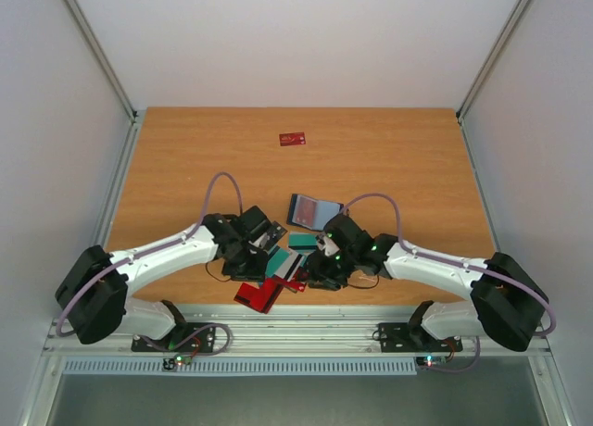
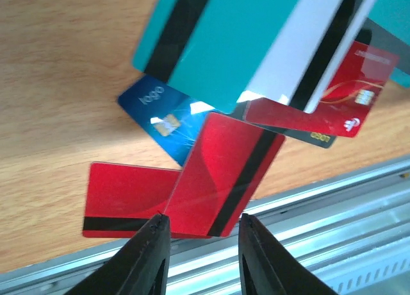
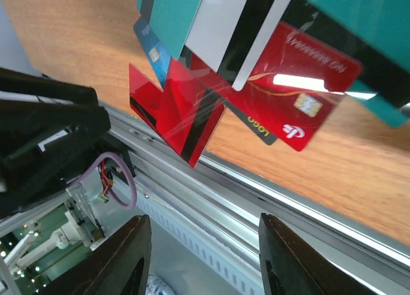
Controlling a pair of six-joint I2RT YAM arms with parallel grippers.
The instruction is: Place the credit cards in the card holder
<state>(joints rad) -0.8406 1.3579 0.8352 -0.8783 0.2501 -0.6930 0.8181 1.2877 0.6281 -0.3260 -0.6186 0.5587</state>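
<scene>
Pile at bench edge: three red cards; one blue card marked "logo"; one grey card marked "Logo". Left gripper straddles a red card, grasp unclear; right gripper released.

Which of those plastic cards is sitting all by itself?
The small red plastic card lying far out on the wooden table; another red card is in the card holder, and the rest are in the heap between the arms.

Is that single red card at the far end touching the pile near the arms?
Apart. The overhead view shows bare wood between the lone red card and the pile.
</scene>
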